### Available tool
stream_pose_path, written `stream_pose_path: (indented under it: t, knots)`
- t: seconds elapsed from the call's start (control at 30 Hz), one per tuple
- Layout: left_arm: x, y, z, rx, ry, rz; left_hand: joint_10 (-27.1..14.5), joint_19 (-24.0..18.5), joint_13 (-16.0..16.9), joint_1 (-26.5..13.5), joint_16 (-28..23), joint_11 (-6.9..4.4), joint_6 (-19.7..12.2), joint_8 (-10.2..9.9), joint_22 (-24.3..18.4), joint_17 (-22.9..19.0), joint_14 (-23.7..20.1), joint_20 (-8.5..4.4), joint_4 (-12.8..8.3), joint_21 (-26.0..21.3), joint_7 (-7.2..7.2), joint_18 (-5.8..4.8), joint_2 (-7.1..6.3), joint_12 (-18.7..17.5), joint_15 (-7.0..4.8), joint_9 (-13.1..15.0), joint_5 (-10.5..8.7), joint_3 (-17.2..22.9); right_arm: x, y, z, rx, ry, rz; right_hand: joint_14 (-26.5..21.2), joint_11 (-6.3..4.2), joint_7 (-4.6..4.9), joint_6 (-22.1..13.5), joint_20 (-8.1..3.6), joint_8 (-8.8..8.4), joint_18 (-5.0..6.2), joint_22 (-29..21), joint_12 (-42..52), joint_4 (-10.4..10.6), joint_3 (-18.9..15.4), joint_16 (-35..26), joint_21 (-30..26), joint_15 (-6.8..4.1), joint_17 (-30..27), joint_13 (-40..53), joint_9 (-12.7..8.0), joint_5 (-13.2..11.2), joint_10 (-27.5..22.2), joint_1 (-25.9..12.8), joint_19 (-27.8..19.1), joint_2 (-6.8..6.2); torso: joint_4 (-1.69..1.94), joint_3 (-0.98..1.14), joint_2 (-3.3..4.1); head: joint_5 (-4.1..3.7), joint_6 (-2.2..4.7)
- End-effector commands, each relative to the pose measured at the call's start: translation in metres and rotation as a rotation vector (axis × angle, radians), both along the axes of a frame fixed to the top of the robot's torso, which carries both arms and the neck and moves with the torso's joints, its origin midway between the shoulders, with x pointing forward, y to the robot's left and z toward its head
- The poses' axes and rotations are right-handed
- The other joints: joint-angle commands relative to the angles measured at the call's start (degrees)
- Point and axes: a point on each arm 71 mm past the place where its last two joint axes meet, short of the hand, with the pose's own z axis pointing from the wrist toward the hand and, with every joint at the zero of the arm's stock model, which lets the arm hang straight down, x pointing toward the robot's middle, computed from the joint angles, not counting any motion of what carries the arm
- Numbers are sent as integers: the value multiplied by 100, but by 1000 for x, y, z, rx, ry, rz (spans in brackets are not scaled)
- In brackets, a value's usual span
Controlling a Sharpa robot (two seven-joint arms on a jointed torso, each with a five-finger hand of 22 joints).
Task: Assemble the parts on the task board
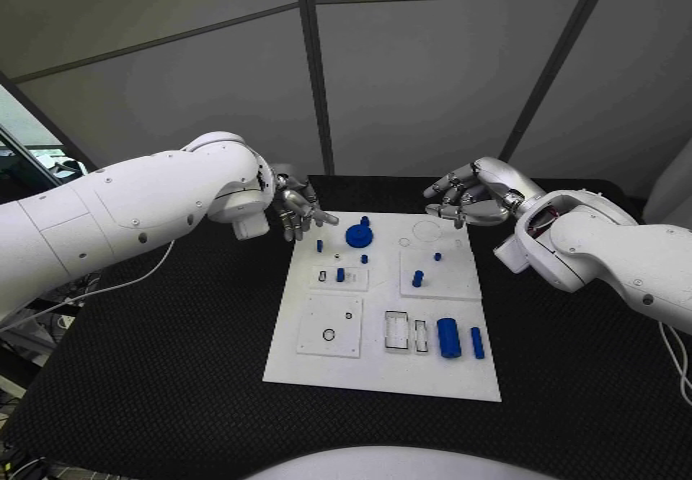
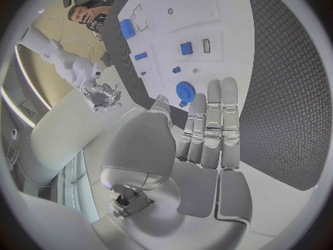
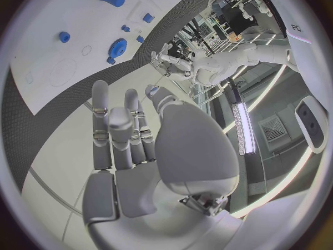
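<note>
Two silver hands hover at the far end of the white task board (image 1: 325, 365), which lies in the middle of the black table (image 1: 159, 340). The left hand (image 1: 300, 212) hangs just beyond the board's far left corner, its fingers stretched out side by side and holding nothing; the right hand (image 1: 469, 198) sits past the far right corner, fingers loosely curled and apart, also empty.

Several blue parts look already seated: a gear (image 1: 359, 236) near the far edge, with small pegs (image 1: 340, 274) standing upright in the plates around it, and another peg (image 1: 417, 279) on the right-hand plate. Nearer the robot, a blue cylinder (image 1: 449, 337) and a slimmer blue bar (image 1: 477, 343) lie flat and loose beside empty rectangular slots (image 1: 397, 331), so the assembly appears partly done, with these pieces and the holes in the near-left plate (image 1: 330, 325) left to fill.

Both hands are clear of the board, with open mat on either side and along the near edge. A straight reach by the left hand toward the loose parts would cross the standing pegs and gear, which could be knocked on the way.
</note>
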Motion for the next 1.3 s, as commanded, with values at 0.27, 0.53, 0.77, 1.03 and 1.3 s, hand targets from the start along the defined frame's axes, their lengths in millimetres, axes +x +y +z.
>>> stream_pose_path:
  t: [0.27, 0.53, 0.77, 1.03, 1.3]
  knots:
    - [17, -1, -11, 4, -32, 1, 1553, 1575, 2622, -120, 457, -187, 206, 1369, 3446, 374, 76, -141, 7, 3436, -260, -638, 240, 3137, -155, 184, 38, -685, 0, 2, 2, 3, -8, 4, 15, -6, 28, 4, 5, -3, 99, -10, -29, 11, 17, -29, -44, -5, -12, -9, -7, 17, -28, -35, 48, -38, -7, -1, 13, 43, 1]
    - [25, 3, -27, 140, -46, -15, 2782, 2323, 4184, -331, 1099, -538, 512, 2136, 4766, 985, 719, -412, 24, 4634, -583, -957, 466, 4113, -465, 609, 35, -927, -1, 2, 2, 2, -7, 5, 15, -6, 28, 5, 5, -2, 98, -7, -29, 11, 17, -28, -43, -5, -10, -9, -6, 17, -28, -35, 50, -38, -6, -2, 9, 40, -29]
    - [28, 4, -31, 185, -45, -21, 2844, 2374, 4248, -374, 1173, -578, 526, 2205, 4857, 1102, 755, -458, 16, 4713, -625, -981, 453, 4141, -506, 693, 29, -1002, -1, 3, 2, 2, -6, 7, 16, -6, 28, 6, 5, -1, 97, 0, -30, 12, 17, -26, -39, -5, -6, -11, -6, 18, -26, -37, 55, -40, -5, -5, 16, 43, -41]
    - [30, 2, -37, 222, 0, -40, 2795, 2352, 4168, -388, 1189, -556, 382, 2085, 4826, 1198, 703, -465, 17, 4680, -589, -972, 428, 4093, -498, 691, 23, -1067, -1, 5, 2, 2, -5, 10, 19, -6, 28, 9, 5, 1, 98, -5, -30, 15, 18, -21, -43, -5, 3, -14, -6, 20, -22, -40, 54, -40, -8, -6, 16, 56, -53]
    - [29, 1, -47, 244, 42, -49, 2783, 2342, 4149, -496, 1196, -538, 378, 2020, 4816, 1252, 674, -456, 32, 4667, -571, -967, 447, 4078, -486, 683, 17, -1123, 0, 5, 2, 2, -4, 11, 19, -6, 28, 9, 5, 1, 98, -5, -30, 15, 18, -21, -43, -5, 3, -14, -6, 20, -22, -40, 54, -40, 2, -2, 8, 48, -74]
